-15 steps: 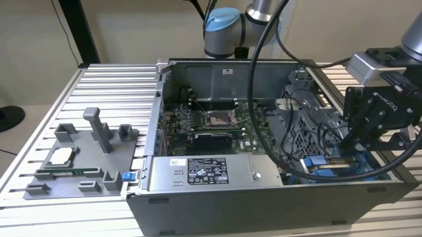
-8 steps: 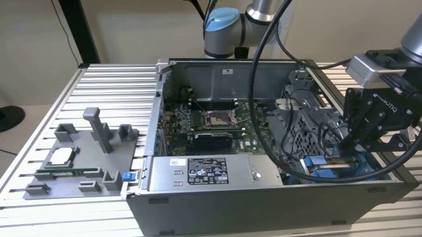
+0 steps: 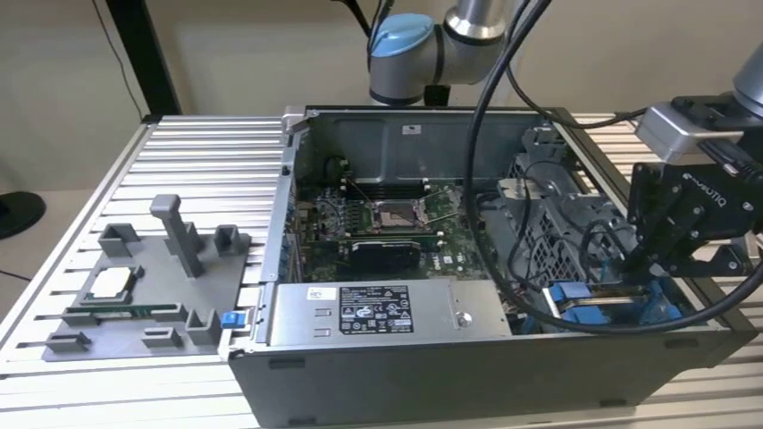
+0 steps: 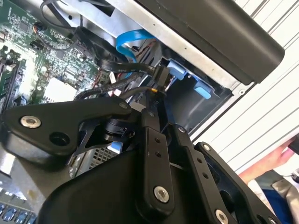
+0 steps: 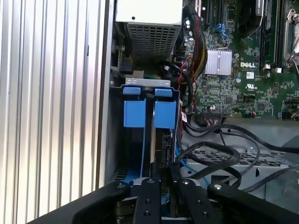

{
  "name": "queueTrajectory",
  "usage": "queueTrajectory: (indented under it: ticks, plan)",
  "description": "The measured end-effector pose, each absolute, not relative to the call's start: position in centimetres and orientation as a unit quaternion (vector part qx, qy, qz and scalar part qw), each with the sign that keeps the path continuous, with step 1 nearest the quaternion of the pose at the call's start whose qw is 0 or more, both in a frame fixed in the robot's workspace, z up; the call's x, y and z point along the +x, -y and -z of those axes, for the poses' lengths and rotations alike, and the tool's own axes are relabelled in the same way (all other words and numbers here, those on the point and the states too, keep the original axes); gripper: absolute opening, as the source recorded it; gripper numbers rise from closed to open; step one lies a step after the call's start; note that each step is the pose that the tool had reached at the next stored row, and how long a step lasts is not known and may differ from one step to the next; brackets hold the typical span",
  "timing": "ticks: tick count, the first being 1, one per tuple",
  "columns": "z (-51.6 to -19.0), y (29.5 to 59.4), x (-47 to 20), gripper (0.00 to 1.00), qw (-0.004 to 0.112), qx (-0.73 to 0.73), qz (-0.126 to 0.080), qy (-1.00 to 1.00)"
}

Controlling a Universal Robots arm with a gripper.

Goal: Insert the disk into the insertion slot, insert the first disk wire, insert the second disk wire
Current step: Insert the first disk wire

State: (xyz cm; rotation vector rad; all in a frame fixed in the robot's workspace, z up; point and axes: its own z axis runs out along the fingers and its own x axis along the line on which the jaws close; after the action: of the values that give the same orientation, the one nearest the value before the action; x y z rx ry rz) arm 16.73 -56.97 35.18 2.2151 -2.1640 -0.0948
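My gripper (image 3: 635, 268) reaches down into the open computer case at the exterior view's right, over the grey perforated drive cage (image 3: 560, 237). Its fingers (image 4: 150, 135) are shut on the black connector of a disk wire (image 4: 161, 77), whose black cable runs off toward the motherboard. The connector sits right at the insertion slot (image 5: 140, 154). The disk's bright blue frame (image 5: 166, 114) stands in that slot, just beyond my fingertips (image 5: 148, 186); the disk's metal body shows only as a silvery edge. A light blue wire (image 4: 128, 42) curves nearby.
A silver labelled power supply box (image 3: 357, 308) lies along the case's near side, with the green motherboard (image 3: 381, 223) behind it. Black cables (image 5: 224, 154) loop over the cage. A grey parts fixture (image 3: 143, 286) sits on the slatted table. A person's hand (image 4: 275, 161) shows beside the case.
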Motion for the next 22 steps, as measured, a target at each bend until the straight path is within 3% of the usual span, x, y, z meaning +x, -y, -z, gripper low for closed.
queueTrajectory:
  ticks: [22]
  plan:
    - [-34.1, 56.4, 16.9, 0.0, 0.022, 0.714, 0.03, 0.699]
